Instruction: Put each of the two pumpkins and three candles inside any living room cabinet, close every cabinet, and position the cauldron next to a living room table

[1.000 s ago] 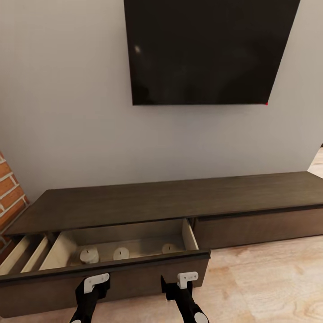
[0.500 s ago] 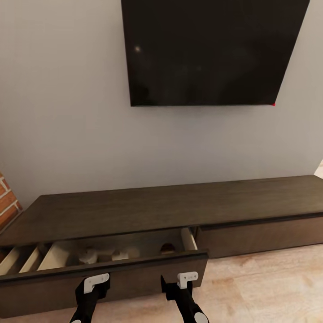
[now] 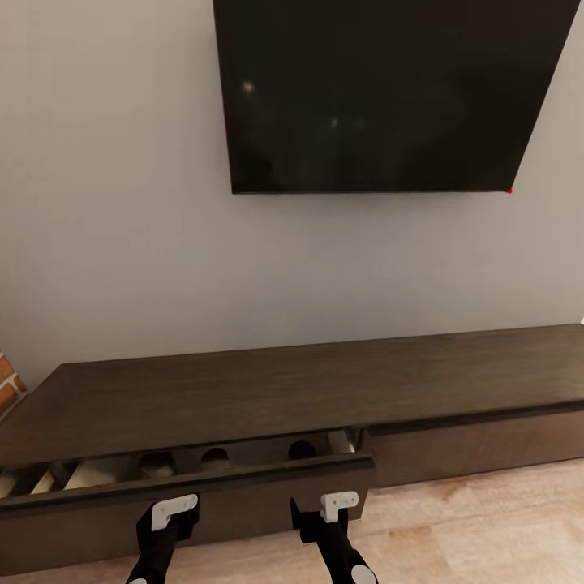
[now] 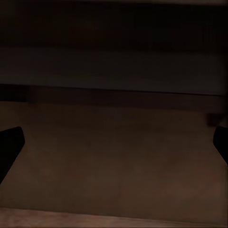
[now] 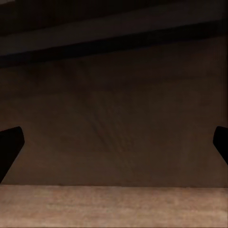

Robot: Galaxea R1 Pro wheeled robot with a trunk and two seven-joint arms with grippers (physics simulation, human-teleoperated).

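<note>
Now both grippers, left and right, hang spread open before the cabinet. Its drawer stands slightly ajar, candles inside.

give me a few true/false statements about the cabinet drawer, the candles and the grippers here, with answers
1. The left drawer of the cabinet is fully shut. False: a narrow gap remains at its top.
2. Candles are partly visible inside that drawer. True.
3. The right gripper holds a pumpkin. False: its fingers stand apart with nothing between them, facing the drawer front.
4. The left gripper is open in front of the drawer front. True.
5. The drawer to the right is pulled out. False: it sits flush.
</note>
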